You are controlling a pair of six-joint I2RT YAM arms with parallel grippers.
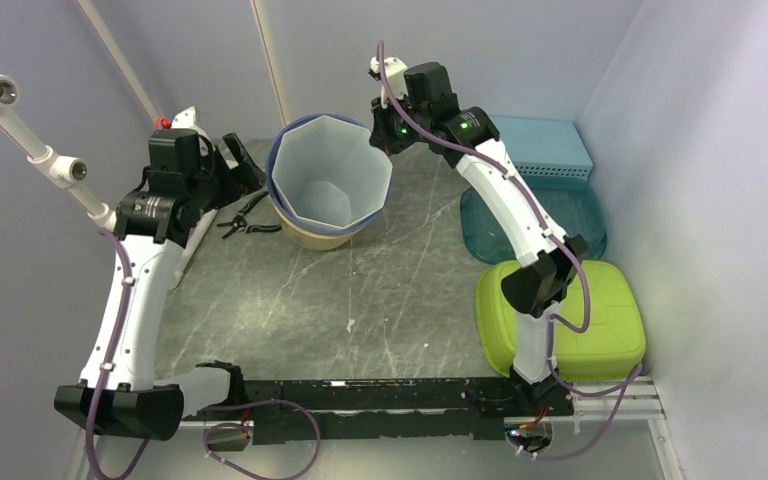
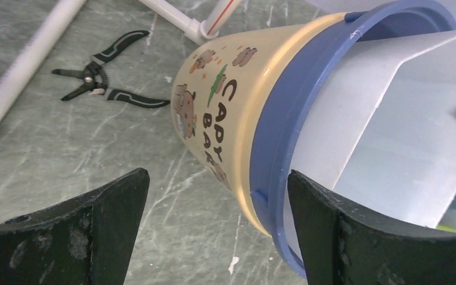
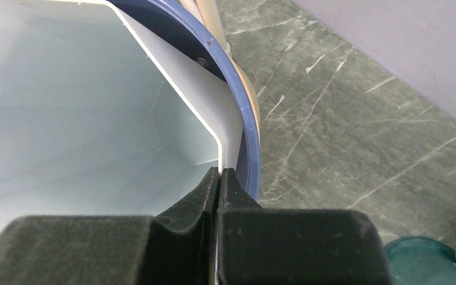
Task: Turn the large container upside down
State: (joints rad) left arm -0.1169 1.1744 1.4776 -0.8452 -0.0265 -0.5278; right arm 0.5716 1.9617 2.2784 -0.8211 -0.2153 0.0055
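The large container (image 1: 332,165) is a white faceted tub, mouth up, nested inside a cream cartoon-printed bucket (image 2: 214,113) with a blue rim (image 2: 285,119). My right gripper (image 3: 219,173) is shut on the thin white wall of the large container (image 3: 83,107) at its right edge, one finger inside and one outside; from above it shows as the right gripper (image 1: 385,128). My left gripper (image 2: 217,176) is open on the bucket's left side. Its right finger (image 2: 332,231) sits in front of the blue rim and its left finger (image 2: 95,225) hangs over bare table. It grips nothing.
Black pliers (image 2: 104,86) lie left of the bucket beside a white pipe (image 1: 30,140). To the right are a green lidded box (image 1: 600,310), a teal dish (image 1: 585,215) and a light blue basket (image 1: 545,145). Walls close in the back and the right.
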